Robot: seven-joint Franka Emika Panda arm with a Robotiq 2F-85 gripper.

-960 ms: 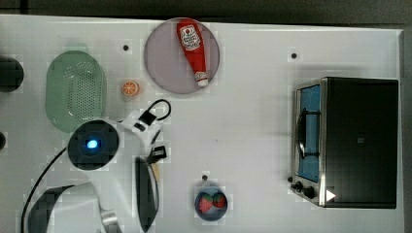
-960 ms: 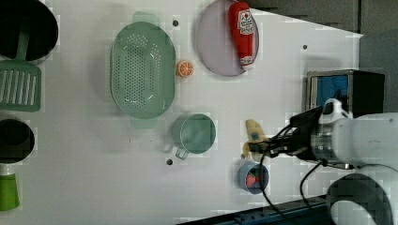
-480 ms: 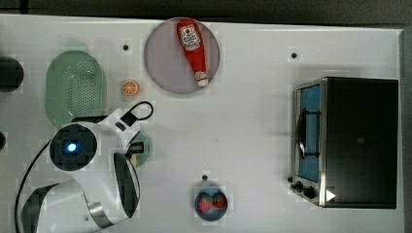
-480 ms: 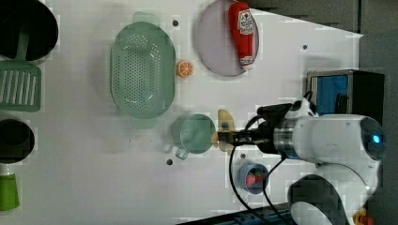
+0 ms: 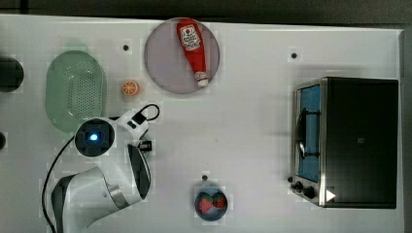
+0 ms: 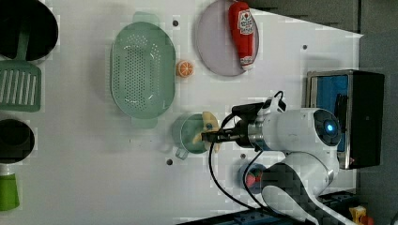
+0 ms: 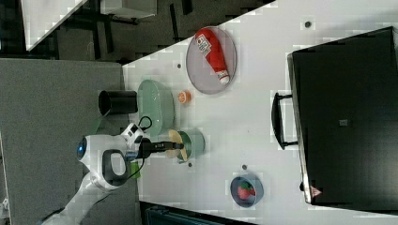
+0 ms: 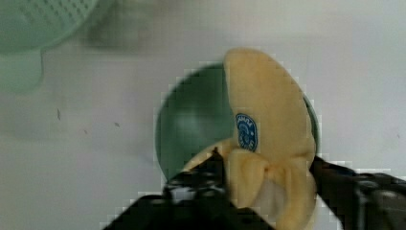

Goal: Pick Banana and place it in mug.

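Carried over from beside the strawberry bowl, the banana now hangs above the mug, pinched in the pincer — lined up over the opening, I'd say, for a clean drop.

A pale-green colander and an orange slice are seen near the jaws; a ketchup bottle lies farther off.
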